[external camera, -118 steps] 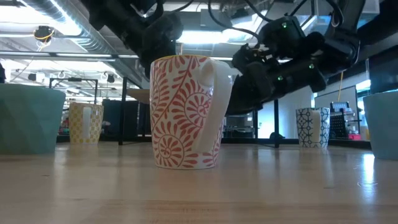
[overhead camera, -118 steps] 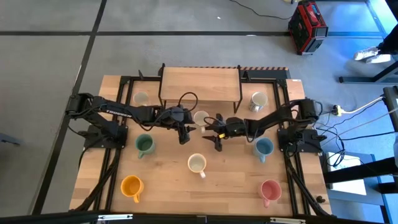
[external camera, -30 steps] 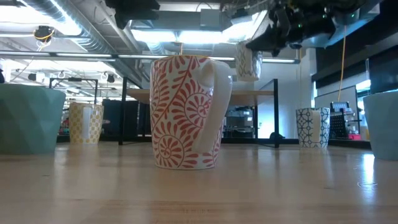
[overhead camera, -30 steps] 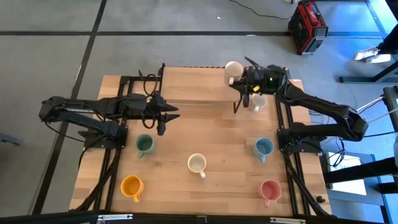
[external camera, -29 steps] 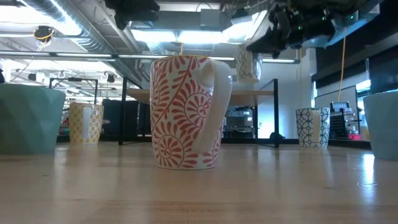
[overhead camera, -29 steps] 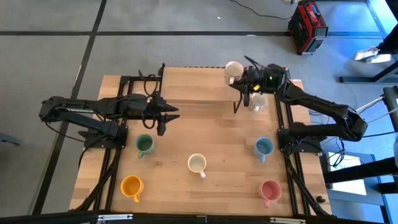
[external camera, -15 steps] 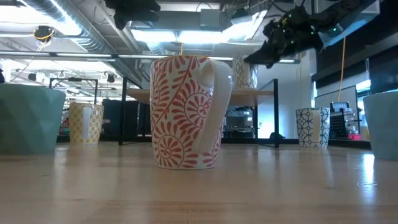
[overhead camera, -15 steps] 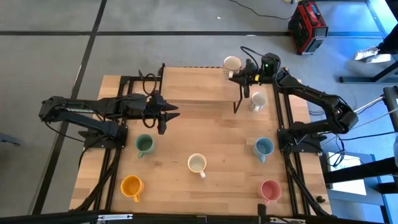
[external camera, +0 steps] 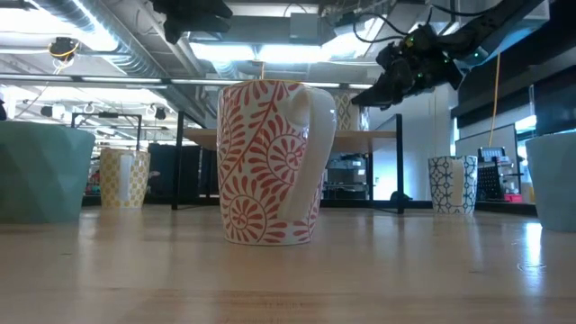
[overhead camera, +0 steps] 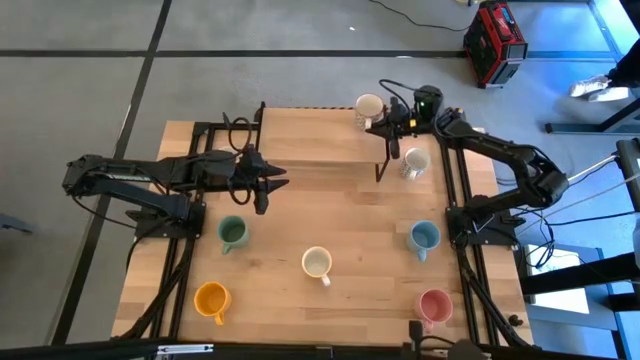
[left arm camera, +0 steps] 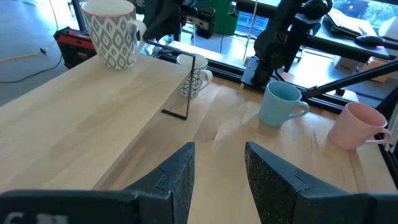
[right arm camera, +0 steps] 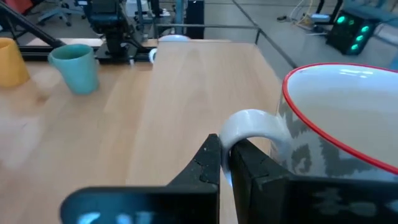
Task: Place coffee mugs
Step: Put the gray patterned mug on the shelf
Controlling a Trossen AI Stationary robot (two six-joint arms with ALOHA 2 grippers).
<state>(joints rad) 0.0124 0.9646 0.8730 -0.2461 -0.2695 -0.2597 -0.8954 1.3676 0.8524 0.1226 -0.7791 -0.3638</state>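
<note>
The table was pale wood with a smooth, faintly satin finish, and the raised shelf matched it, standing on thin black metal legs. The grey-patterned mug looked like glazed ceramic, glossy, with a red rim. The light blue mug and pink mug looked matt. The left gripper had rough, grainy black plastic fingers. The floor looked like grey carpet.

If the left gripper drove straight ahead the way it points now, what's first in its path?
Probably nothing close. The left gripper points along the table beside the raised shelf; the light blue mug looks like the first thing ahead, though depth is unclear.
</note>
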